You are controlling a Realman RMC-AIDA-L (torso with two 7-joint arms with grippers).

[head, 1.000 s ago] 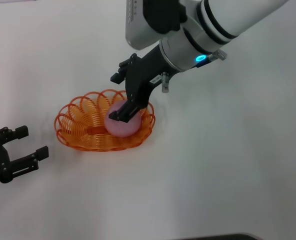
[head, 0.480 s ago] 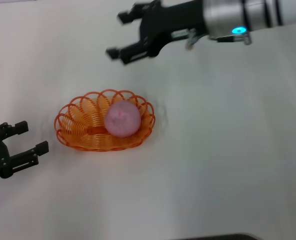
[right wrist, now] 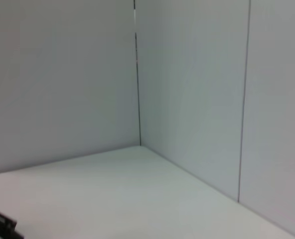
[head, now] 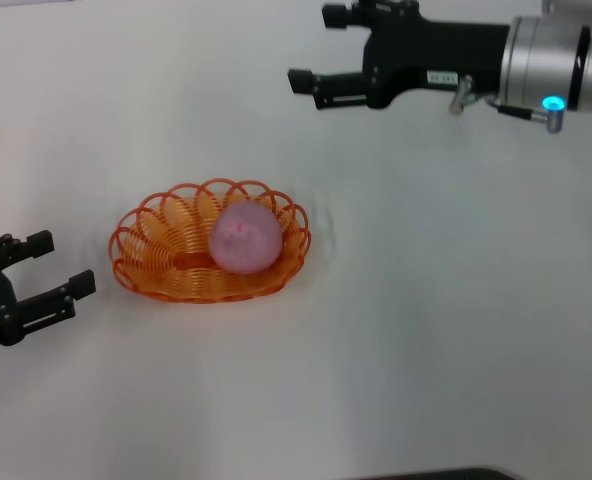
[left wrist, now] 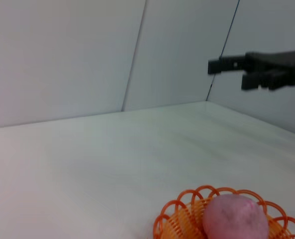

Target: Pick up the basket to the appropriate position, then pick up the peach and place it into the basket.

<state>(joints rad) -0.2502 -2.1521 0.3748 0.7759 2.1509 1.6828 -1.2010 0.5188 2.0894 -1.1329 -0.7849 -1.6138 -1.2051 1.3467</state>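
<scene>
Table [head: 456,330], white and bare-topped, carries everything, with pale wall panels [left wrist: 63,55] rising behind it. The right gripper [head: 314,50] hangs high above and beyond the basket, well apart from it, fingers spread wide and holding nothing. The basket [head: 156,250], orange looped wire, sits on the table and serves as the landmark. The left gripper [head: 51,265] rests low near the basket's left end, not touching it, fingers parted and empty. The peach [head: 245,238] lies inside the basket, toward its right end, against the rim there.
</scene>
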